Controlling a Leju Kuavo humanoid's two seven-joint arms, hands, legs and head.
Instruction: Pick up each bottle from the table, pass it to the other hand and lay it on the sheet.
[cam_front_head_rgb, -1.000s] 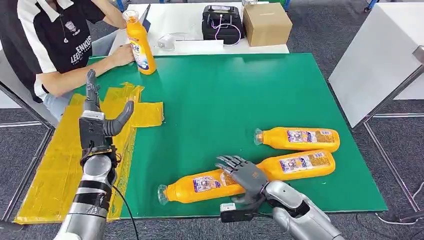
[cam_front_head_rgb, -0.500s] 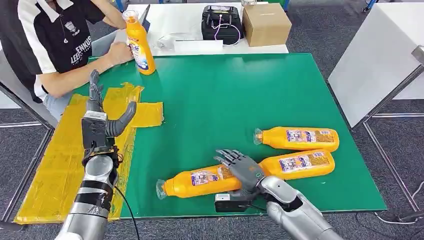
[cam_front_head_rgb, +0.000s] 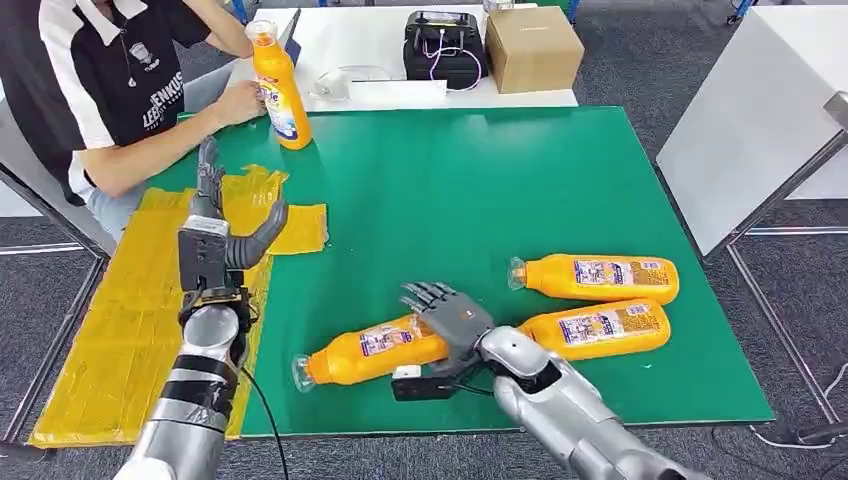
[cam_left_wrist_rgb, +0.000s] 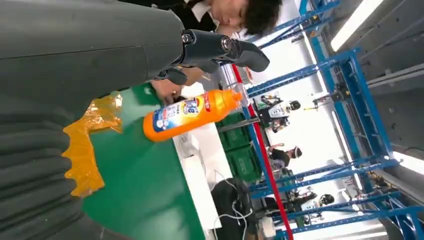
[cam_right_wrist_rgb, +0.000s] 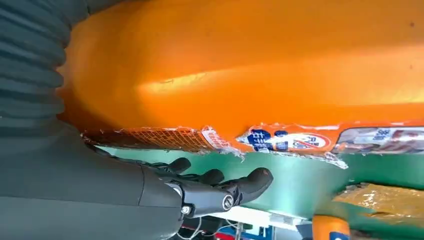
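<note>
My right hand (cam_front_head_rgb: 447, 322) grips an orange bottle (cam_front_head_rgb: 368, 350) around its base end, the clear cap pointing left, low over the green table (cam_front_head_rgb: 440, 190). In the right wrist view the bottle (cam_right_wrist_rgb: 250, 65) sits close above my fingers (cam_right_wrist_rgb: 220, 189). My left hand (cam_front_head_rgb: 218, 228) stands upright and open, fingers straight, above the yellow sheet (cam_front_head_rgb: 110, 330) at the table's left edge. Two more orange bottles (cam_front_head_rgb: 595, 277) (cam_front_head_rgb: 600, 328) lie side by side on the right. A fourth bottle (cam_front_head_rgb: 277, 90) stands upright at the far left, also seen in the left wrist view as an orange bottle (cam_left_wrist_rgb: 192, 112).
A person in a black and white shirt (cam_front_head_rgb: 100, 70) sits at the far left with a hand (cam_front_head_rgb: 238, 100) on the standing bottle. Behind the green table a white table holds a black case (cam_front_head_rgb: 442, 42) and a cardboard box (cam_front_head_rgb: 532, 45). Another white table (cam_front_head_rgb: 760, 110) stands to the right.
My right hand has carried its bottle to the left, away from the two lying bottles. My left hand has shifted a little forward and to the right, still open.
</note>
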